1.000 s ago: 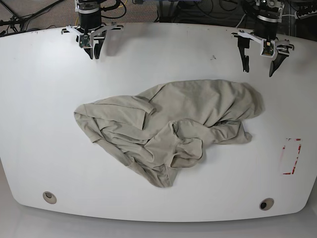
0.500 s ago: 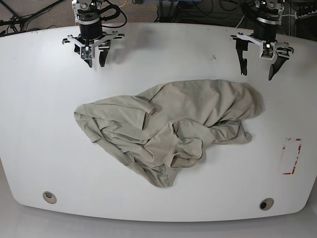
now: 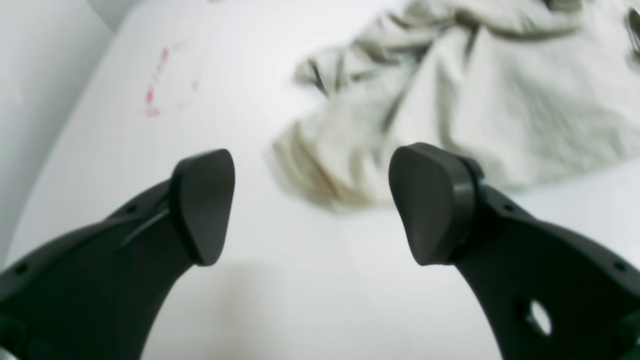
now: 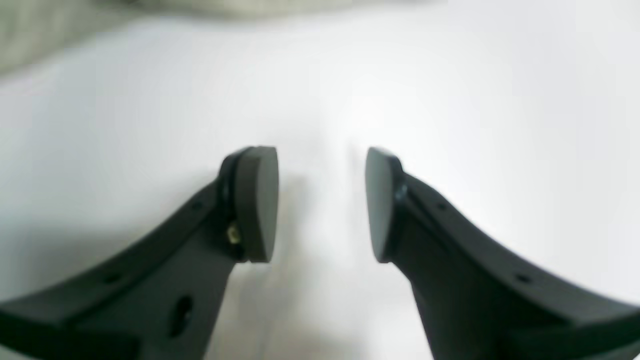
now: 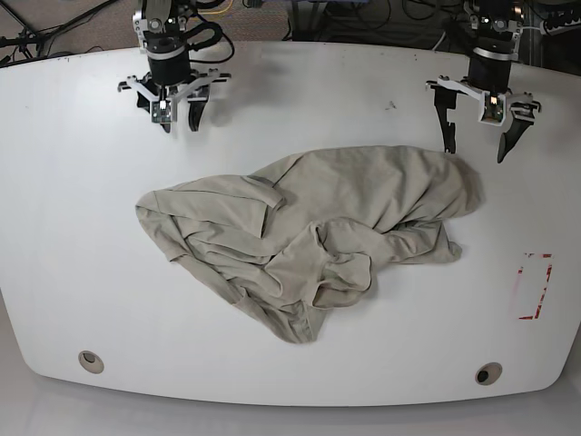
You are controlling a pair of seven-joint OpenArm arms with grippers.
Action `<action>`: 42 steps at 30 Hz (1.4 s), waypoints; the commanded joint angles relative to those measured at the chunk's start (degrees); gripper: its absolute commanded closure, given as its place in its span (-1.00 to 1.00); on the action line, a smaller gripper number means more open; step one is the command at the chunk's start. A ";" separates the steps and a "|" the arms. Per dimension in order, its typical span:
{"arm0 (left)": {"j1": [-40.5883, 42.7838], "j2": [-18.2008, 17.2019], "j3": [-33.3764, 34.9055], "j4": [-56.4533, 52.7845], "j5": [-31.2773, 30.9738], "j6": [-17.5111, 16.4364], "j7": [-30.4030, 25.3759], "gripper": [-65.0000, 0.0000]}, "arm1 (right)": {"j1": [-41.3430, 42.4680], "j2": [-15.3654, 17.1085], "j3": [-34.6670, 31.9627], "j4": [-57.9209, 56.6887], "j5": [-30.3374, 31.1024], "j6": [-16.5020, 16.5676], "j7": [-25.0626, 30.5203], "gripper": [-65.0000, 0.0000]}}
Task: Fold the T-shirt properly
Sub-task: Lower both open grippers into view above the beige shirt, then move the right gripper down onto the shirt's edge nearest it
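Note:
The khaki T-shirt (image 5: 309, 232) lies crumpled in a heap on the middle of the white table (image 5: 73, 272). Its far edge also fills the upper right of the left wrist view (image 3: 450, 100) and shows as a blurred strip at the top of the right wrist view (image 4: 60, 30). My left gripper (image 5: 474, 145) hangs over the table just behind the shirt's right end, jaws wide apart and empty (image 3: 310, 205). My right gripper (image 5: 180, 121) hovers at the far left, well behind the shirt, its jaws partly open with nothing between them (image 4: 320, 202).
A red-outlined rectangle (image 5: 534, 286) is marked near the table's right edge, seen blurred in the left wrist view (image 3: 155, 95). Two round holes (image 5: 90, 361) (image 5: 488, 373) sit near the front edge. Cables lie on the floor behind the table.
My right gripper has opened from nearly shut and moved slightly forward toward the shirt. My left gripper widened a little and moved slightly nearer the shirt. The T-shirt has not moved.

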 commanded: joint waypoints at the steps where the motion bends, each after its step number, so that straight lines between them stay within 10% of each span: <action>1: -0.06 -0.66 -0.13 0.72 0.05 0.32 -0.52 -0.50 | 0.67 0.24 0.00 1.34 0.46 0.09 0.03 0.14; 18: -2.76 -1.00 1.59 0.69 0.27 0.13 4.14 -0.40 | 7.85 -0.16 -1.18 1.20 0.43 0.48 -4.30 -0.19; 32: -4.00 -0.87 2.27 0.54 0.31 0.21 4.15 -0.43 | 15.25 0.23 -0.55 -1.74 8.16 0.72 -8.11 -0.15; 42: -4.88 -1.10 2.27 0.46 0.77 0.24 4.54 -0.42 | 22.62 2.77 -1.04 -8.77 2.82 0.81 -10.71 -0.17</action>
